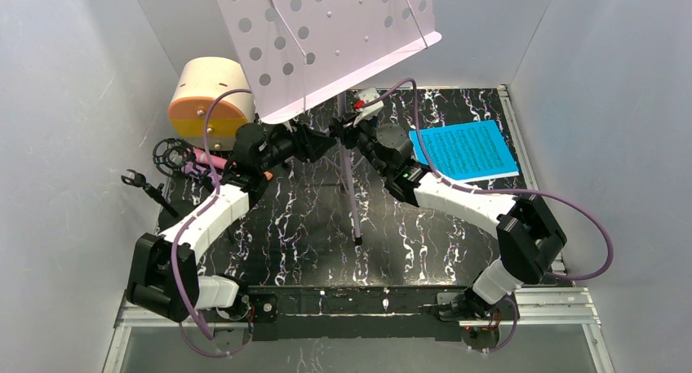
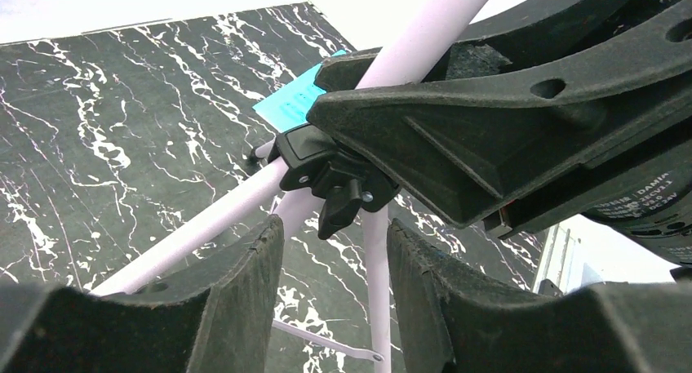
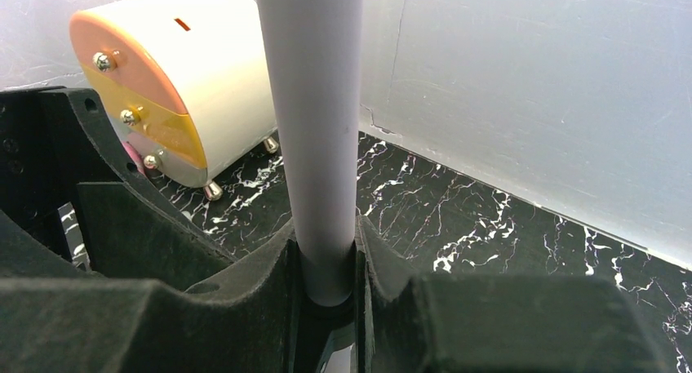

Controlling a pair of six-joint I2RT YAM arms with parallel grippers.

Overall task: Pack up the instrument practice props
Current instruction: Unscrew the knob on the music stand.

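The lilac perforated music stand (image 1: 326, 38) stands at the back centre, its legs (image 1: 353, 202) spread on the black marbled mat. My right gripper (image 3: 326, 230) is shut on its pole (image 3: 314, 104) just above the black clamp. Opposite it, my left gripper (image 2: 334, 224) is open at the clamp's knob (image 2: 339, 203). One lilac leg (image 2: 377, 267) passes between its fingers, and nothing is gripped. Blue and white sheet music (image 1: 465, 150) lies flat at the back right. A pink microphone (image 1: 202, 157), a black ring mount (image 1: 170, 151) and a small tripod (image 1: 145, 185) lie at the left.
A cream and orange drum-shaped case (image 1: 208, 95) sits in the back left corner. White walls close in on three sides. The right gripper's body (image 2: 490, 128) hangs close above the left fingers.
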